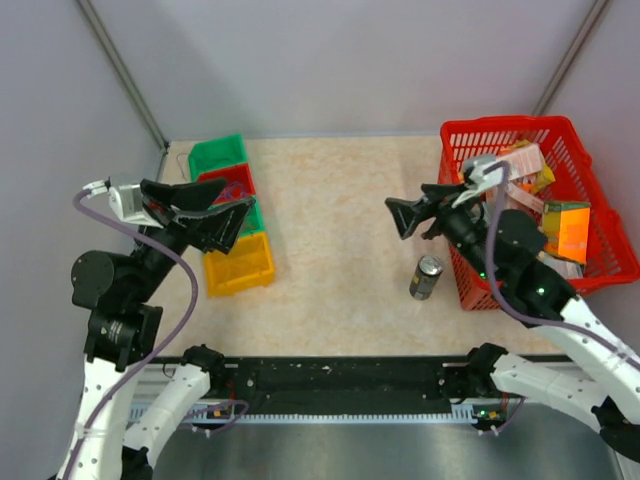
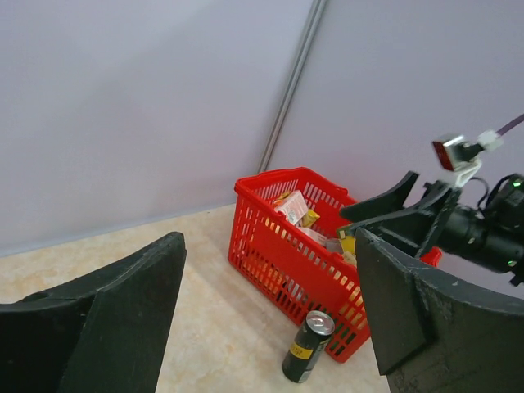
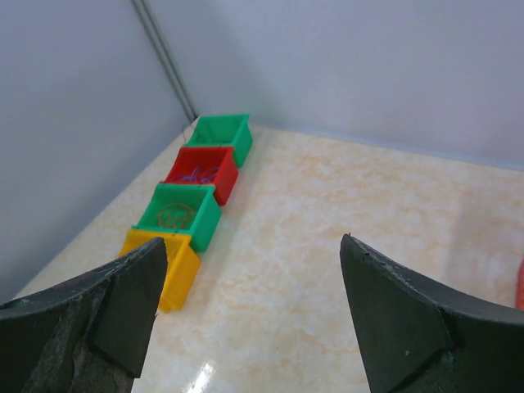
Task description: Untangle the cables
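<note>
The cables show in the right wrist view as thin wires inside small bins. A blue and purple tangle (image 3: 196, 173) lies in the red bin (image 3: 219, 169), and an orange loop (image 3: 173, 216) lies in the nearer green bin (image 3: 205, 217). My left gripper (image 1: 243, 222) hovers over that row of bins, open and empty; between its fingers (image 2: 268, 246) I see the red basket and the drink can beyond. My right gripper (image 1: 396, 220) is raised near the table's middle right, pointing left, open and empty (image 3: 252, 241). The two grippers face each other across the table.
Four bins line the left side: green (image 1: 219, 155), red (image 1: 232, 182), green, then yellow (image 1: 240, 265). A red basket (image 1: 590, 270) full of packets stands at the right. A dark drink can (image 1: 426, 277) stands upright against its near left corner. Grey walls enclose the table.
</note>
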